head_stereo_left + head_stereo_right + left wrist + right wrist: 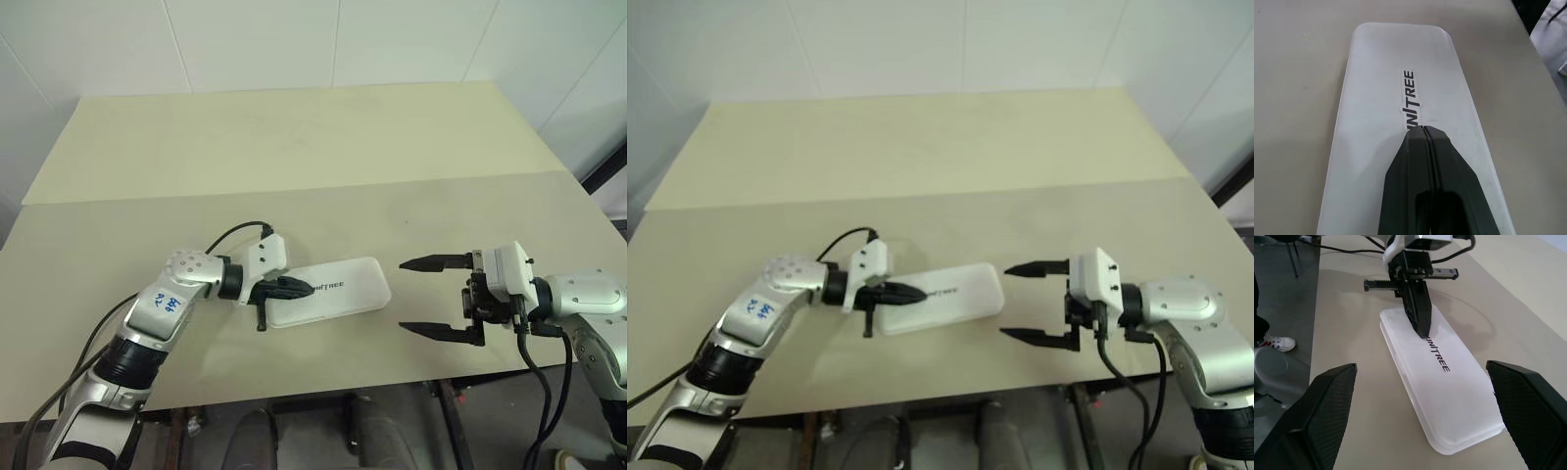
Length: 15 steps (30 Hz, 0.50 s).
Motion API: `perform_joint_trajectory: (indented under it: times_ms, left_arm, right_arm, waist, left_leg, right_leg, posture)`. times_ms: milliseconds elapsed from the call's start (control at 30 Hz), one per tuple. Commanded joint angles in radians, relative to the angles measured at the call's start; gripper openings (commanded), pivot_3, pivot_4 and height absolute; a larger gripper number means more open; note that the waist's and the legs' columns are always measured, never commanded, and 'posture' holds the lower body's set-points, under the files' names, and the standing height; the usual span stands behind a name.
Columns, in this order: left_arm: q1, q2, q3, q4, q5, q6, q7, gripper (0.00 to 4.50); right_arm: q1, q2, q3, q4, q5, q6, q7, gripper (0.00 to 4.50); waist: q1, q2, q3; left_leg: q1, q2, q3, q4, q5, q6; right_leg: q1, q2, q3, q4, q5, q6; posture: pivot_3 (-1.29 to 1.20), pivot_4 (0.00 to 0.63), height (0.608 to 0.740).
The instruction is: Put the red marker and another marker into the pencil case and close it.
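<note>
Right now I see the pencil case (328, 291) lying flat on the tabletop (294, 166) with its lid down. My left pincer (306, 288) is clenched, empty, its tip resting on the lid by the printed lettering. My right pincer (401, 295) hangs released, just beside the case's other end.

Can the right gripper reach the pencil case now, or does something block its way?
Probably yes. The right gripper is open, facing the closed pencil case over bare table; the left gripper sits at the far end.
</note>
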<state>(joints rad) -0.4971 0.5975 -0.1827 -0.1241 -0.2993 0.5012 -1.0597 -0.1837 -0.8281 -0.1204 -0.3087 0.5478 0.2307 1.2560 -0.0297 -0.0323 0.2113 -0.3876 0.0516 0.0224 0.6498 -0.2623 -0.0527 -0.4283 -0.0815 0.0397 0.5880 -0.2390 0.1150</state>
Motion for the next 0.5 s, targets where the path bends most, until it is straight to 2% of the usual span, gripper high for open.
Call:
perform_joint_trajectory:
  times_ms: [33,67,133,333,500]
  left_arm:
    - [0.008,0.023,0.129,-0.075,-0.119,-0.045,-0.056,0.02]
    - [0.021,0.037,0.164,-0.087,-0.161,-0.036,-0.080,0.02]
    - [0.055,0.068,0.232,-0.101,-0.214,-0.044,-0.117,0.62]
    - [0.144,0.150,0.312,-0.129,-0.244,-0.065,-0.142,2.67]
    - [0.210,0.193,0.359,-0.169,-0.286,-0.015,-0.131,4.45]
  right_arm:
    - [-0.019,-0.006,-0.012,0.019,-0.008,-0.040,0.016,4.50]
    - [-0.025,-0.004,-0.013,0.033,-0.012,-0.048,0.015,4.50]
    - [-0.038,-0.003,-0.012,0.065,-0.021,-0.065,0.024,4.50]
    - [-0.067,0.000,-0.009,0.125,-0.027,-0.088,0.041,4.50]
    - [-0.100,-0.005,-0.014,0.169,-0.032,-0.100,0.052,4.50]
  waist:
    - [0.000,0.000,0.000]
    - [0.000,0.000,0.000]
    - [-0.004,0.000,0.000]
    - [0.000,0.000,0.000]
    - [0.000,0.000,0.000]
  left_leg:
    - [0.000,0.000,0.000,0.000,0.000,0.000]
    - [0.000,0.000,0.000,-0.001,0.000,0.000]
    - [0.000,0.000,0.000,-0.001,0.000,0.000]
    - [0.000,0.000,0.000,-0.001,0.000,0.000]
    - [0.000,0.000,0.000,-0.001,0.000,0.000]
  right_leg:
    - [0.000,0.000,0.000,0.000,0.000,0.000]
    - [0.000,0.000,0.000,0.000,0.000,0.000]
    - [0.000,0.000,0.000,0.000,0.000,0.000]
    - [0.000,0.000,0.000,0.000,0.000,-0.001]
    - [0.000,0.000,0.000,-0.001,0.000,-0.001]
  posture:
    - [0.00,0.150,0.740]
    - [0.00,0.150,0.740]
    - [0.00,0.150,0.740]
    - [0.00,0.150,0.740]
    - [0.00,0.150,0.740]
